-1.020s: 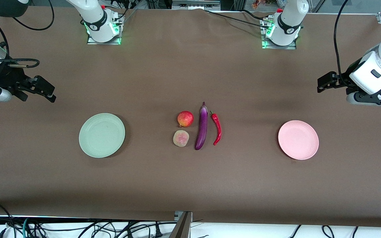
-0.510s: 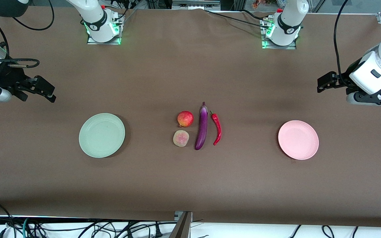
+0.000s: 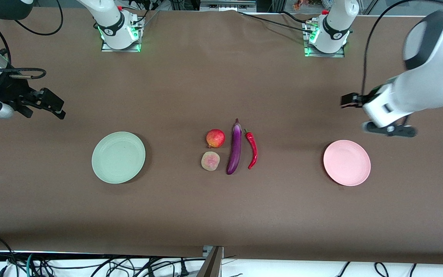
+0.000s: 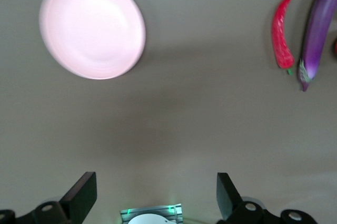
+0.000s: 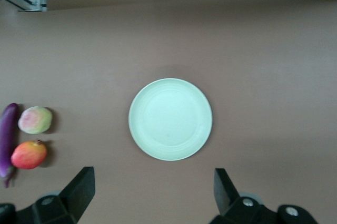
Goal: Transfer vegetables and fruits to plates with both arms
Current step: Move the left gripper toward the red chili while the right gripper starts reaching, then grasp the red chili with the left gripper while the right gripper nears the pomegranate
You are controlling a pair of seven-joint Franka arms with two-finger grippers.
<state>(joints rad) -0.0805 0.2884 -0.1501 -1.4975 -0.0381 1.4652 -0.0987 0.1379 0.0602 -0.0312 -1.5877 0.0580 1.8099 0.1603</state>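
Four items lie mid-table: a purple eggplant [image 3: 235, 148] [image 4: 317, 29], a red chili [image 3: 252, 148] [image 4: 281, 34] beside it, a red-yellow fruit [image 3: 215, 138] [image 5: 29, 154], and a pale blushed fruit [image 3: 210, 161] [image 5: 35, 120] nearer the camera. The mint green plate [image 3: 118, 157] [image 5: 170, 119] sits toward the right arm's end, the pink plate [image 3: 347, 162] [image 4: 92, 27] toward the left arm's end. Both plates hold nothing. My left gripper [image 3: 347, 100] [image 4: 156, 197] hangs open over bare table beside the pink plate. My right gripper [image 3: 58, 109] [image 5: 152, 192] waits open, high beside the green plate.
The two arm bases [image 3: 120, 34] [image 3: 325, 38] glow green along the table's edge by the robots. Cables [image 3: 90, 265] and a metal post [image 3: 212, 261] lie past the table's edge nearest the camera. Brown tabletop [image 3: 221, 207] surrounds the items.
The left arm has swung in from the table's end toward the middle, its gripper now nearer the pink plate. The right arm, the vegetables, the fruits and the plates have not moved.
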